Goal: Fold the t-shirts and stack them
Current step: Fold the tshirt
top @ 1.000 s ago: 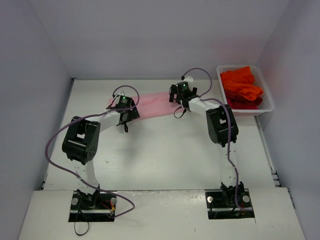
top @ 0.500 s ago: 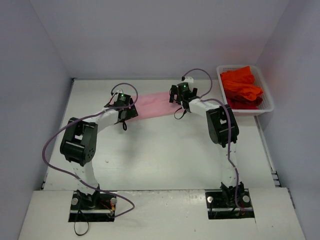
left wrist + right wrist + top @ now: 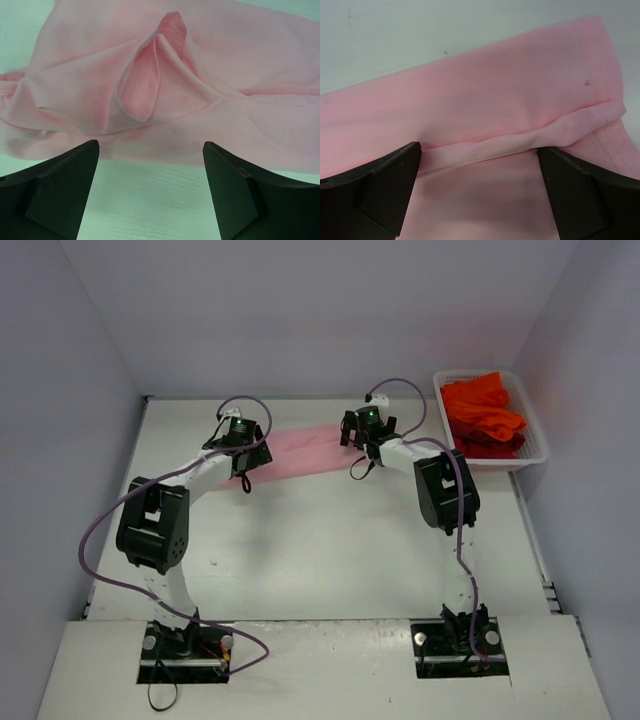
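A light pink t-shirt (image 3: 305, 450) lies flat across the back of the table, between my two grippers. My left gripper (image 3: 241, 437) is at its left end, open; in the left wrist view the left gripper (image 3: 150, 146) straddles the shirt's near edge, with a bunched sleeve fold (image 3: 145, 85) just ahead. My right gripper (image 3: 364, 430) is at the shirt's right end, also open. In the right wrist view the right gripper (image 3: 479, 148) hovers over the pink t-shirt (image 3: 485, 100), a folded ridge running between its fingers. Bright orange-red t-shirts (image 3: 483, 410) are heaped in the basket.
The white mesh basket (image 3: 538, 432) stands at the back right corner, against the right wall. Grey walls close in the table on the left, back and right. Purple cables loop from both arms over the table.
My left gripper has moved toward the back and slightly left, up to the shirt's left end. The right gripper and the shirt have stayed put.
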Robot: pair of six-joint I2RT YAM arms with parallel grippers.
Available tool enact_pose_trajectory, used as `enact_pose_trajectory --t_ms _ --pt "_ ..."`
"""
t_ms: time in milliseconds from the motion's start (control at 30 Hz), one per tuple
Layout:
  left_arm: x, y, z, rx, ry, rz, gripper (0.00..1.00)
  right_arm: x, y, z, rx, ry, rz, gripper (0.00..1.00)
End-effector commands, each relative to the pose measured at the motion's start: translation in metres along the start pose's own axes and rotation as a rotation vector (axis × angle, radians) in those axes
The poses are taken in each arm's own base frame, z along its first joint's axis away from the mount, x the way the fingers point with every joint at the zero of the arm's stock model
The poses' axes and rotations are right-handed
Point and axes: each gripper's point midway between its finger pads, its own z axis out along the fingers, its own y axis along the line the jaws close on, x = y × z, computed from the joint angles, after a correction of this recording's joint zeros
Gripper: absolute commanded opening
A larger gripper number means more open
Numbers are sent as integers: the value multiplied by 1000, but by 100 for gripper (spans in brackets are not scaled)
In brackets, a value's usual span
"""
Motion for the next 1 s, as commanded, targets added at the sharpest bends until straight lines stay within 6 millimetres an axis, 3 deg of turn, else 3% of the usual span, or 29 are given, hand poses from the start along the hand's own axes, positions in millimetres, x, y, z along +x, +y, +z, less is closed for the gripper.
enact_pose_trajectory --t_ms 0,300,467,633,967 --pt "-38 -1 -6 5 -91 -17 81 -21 -7 -15 14 -32 19 100" --pt "-36 10 17 -23 -83 -12 81 -11 -8 -13 10 -14 23 100" --pt "-37 7 28 -25 -82 -8 82 -2 -10 -13 12 -1 20 100" --pt "-47 2 29 -20 -103 -10 81 7 -14 -11 21 11 12 100" --pt "-54 4 26 -36 -113 11 81 6 -13 -11 16 9 15 100"
